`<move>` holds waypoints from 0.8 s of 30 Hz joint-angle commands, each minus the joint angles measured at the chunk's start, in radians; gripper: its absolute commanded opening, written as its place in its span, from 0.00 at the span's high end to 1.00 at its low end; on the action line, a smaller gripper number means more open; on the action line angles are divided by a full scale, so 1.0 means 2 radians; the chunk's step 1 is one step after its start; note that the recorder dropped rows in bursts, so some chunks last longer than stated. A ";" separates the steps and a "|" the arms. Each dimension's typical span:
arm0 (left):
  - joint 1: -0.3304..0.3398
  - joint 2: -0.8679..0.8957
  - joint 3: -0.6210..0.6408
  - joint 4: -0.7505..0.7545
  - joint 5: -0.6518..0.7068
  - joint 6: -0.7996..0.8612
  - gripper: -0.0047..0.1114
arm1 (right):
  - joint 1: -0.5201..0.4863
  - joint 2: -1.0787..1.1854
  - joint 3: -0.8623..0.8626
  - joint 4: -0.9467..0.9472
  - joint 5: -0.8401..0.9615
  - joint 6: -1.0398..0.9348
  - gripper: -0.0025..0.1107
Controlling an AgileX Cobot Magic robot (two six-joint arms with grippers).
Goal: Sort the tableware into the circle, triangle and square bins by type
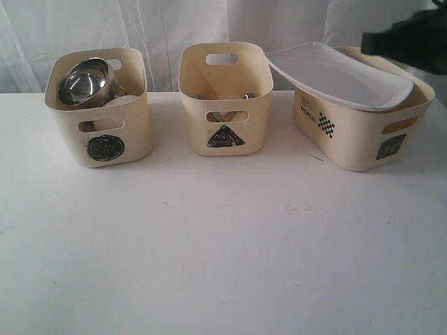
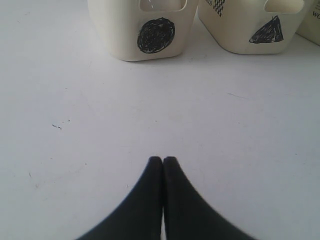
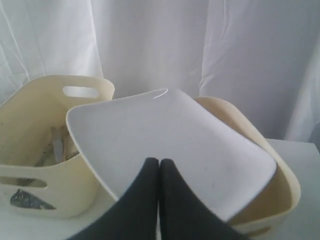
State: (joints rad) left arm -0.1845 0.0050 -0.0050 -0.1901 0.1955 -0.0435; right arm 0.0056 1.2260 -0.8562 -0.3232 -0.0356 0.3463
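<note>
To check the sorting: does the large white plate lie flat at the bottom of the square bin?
No, the large white plate rests tilted on the rim of the square bin, one corner sticking out toward the triangle bin.

Exterior: front-on, slightly raised, mid-range. Faces circle bin (image 1: pixel 133 132), triangle bin (image 1: pixel 225 105), square bin (image 1: pixel 349 143) in row on table (image 1: pixel 223 251), curtain (image 1: pixel 174 28) behind.
Left wrist: low over table, faces circle and triangle bin fronts.
Right wrist: high, close above plate (image 3: pixel 165 145), faces curtain.
Triangle bin in all three views.

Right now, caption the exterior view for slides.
White plate rests tilted atop square bin, beside triangle bin and circle bin.
</note>
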 commanded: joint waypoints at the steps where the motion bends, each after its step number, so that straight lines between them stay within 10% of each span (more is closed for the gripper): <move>1: 0.001 -0.003 0.003 -0.002 -0.001 -0.001 0.96 | -0.003 -0.098 0.107 0.001 -0.040 -0.001 0.98; 24: 0.001 -0.003 0.003 -0.002 -0.001 -0.001 0.96 | -0.003 -0.492 0.363 0.012 0.083 -0.001 0.98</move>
State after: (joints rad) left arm -0.1845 0.0050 -0.0050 -0.1901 0.1955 -0.0435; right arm 0.0056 0.2586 -0.1433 -0.3016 0.0758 0.3463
